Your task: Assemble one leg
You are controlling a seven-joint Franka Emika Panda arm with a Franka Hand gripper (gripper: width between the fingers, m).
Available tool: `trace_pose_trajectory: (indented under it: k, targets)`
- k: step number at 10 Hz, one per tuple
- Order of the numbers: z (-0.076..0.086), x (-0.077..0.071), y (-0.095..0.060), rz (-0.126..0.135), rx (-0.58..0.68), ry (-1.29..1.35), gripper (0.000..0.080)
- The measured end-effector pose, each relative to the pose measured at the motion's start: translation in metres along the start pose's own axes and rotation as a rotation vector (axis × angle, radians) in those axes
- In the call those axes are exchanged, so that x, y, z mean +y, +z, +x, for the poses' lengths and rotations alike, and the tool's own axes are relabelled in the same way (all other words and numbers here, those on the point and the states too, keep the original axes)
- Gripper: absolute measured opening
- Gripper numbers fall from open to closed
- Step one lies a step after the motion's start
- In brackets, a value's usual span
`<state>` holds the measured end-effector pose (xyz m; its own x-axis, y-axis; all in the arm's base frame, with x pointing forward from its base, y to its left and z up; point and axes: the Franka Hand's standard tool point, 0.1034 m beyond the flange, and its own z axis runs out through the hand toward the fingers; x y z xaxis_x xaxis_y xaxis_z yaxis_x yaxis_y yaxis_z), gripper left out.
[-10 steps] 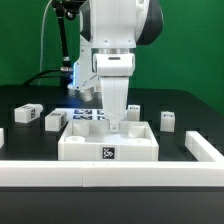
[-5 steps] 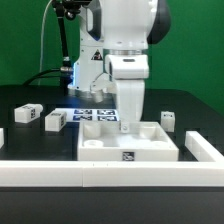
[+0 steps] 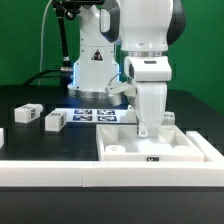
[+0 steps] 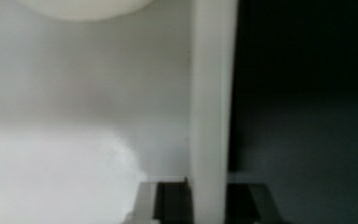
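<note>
My gripper (image 3: 147, 128) is shut on the far rim of the wide white tray-like piece (image 3: 180, 150), which lies flat at the exterior view's right. In the wrist view the rim wall (image 4: 211, 100) runs between my gripper's (image 4: 208, 198) two dark fingers (image 4: 171, 205), which press on it from both sides. Two legs, small white blocks with marker tags, stand apart on the black table at the exterior view's left, one (image 3: 27, 112) farther left than the other (image 3: 56, 120). A third small white block (image 3: 171, 118) shows partly behind my gripper.
The marker board (image 3: 95, 115) lies flat behind the tray-like piece, in front of the arm's base. A long white rail (image 3: 50, 172) runs along the table's front edge, right before the tray-like piece. A round corner hole (image 4: 87, 6) of the tray-like piece shows in the wrist view.
My gripper has slid the tray-like piece steadily toward the exterior view's right, from the middle of the table. The two legs at the left have not moved.
</note>
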<state>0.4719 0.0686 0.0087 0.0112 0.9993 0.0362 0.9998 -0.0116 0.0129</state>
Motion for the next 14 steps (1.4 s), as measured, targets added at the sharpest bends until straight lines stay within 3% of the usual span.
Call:
trace_pose_trajectory:
  k: [3,5,6,7,8,10,14]
  targets:
    - [0.0095,0.0113,0.0003,-0.012,0.008,0.033,0.0058]
    - [0.0092,0.0112,0.0004,-0.012,0.008,0.034,0.0058]
    - [0.0089,0.0111,0.0005,-0.012,0.008,0.034,0.0135]
    - [0.0088,0.0110,0.0006,-0.011,0.008,0.034,0.0135]
    - [0.0088,0.0110,0.0007,-0.011,0.008,0.034,0.0320]
    - [0.0086,0.0110,0.0007,-0.011,0.008,0.035,0.0584]
    - [0.0084,0.0109,0.0008,-0.011,0.008,0.035,0.0647]
